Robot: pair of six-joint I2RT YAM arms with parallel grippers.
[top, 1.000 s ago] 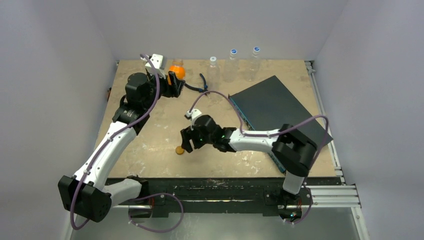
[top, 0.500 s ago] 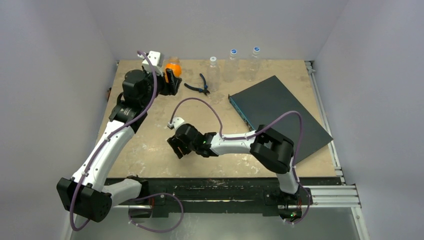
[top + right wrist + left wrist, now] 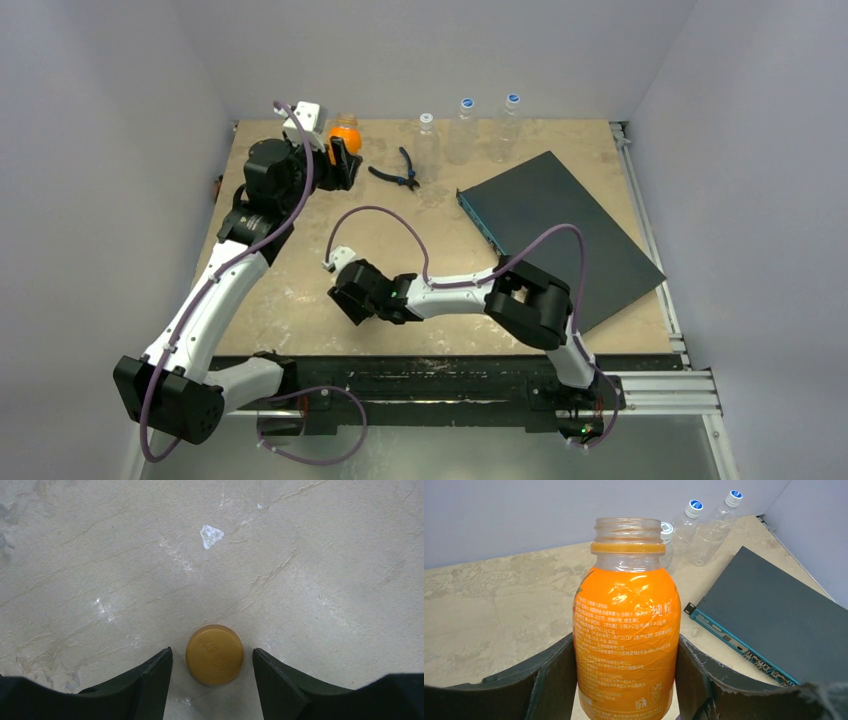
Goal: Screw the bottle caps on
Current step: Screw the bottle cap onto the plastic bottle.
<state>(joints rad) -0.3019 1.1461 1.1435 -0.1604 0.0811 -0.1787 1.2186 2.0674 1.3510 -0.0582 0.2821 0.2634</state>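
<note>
Orange cap (image 3: pixel 214 654) between the right gripper's (image 3: pixel 211 654) parted fingers, untouched.
Uneven closing could flick it away; left gripper (image 3: pixel 625 647) clamps the bottle (image 3: pixel 627 605).

Robot lab test cell, closed bench rig.
Two arms, left arm (image 3: pixel 215 300) & right arm (image 3: pixel 450 290), bolted at near edge of a scuffed beige surface (image 3: pixel 300 250); plain grey walls (image 3: pixel 430 50) box it in on 3 sides; alu extrusion rail (image 3: pixel 665 385) along front-right edge; purple cables (image 3: pixel 378 209) loop loose over the arms. Test props on surface: clear bottles (image 3: pixel 465 130) in a row by back wall, pliers (image 3: pixel 395 172), flat dark electronics box (image 3: pixel 560 225) w/ ports on its edge.
</note>
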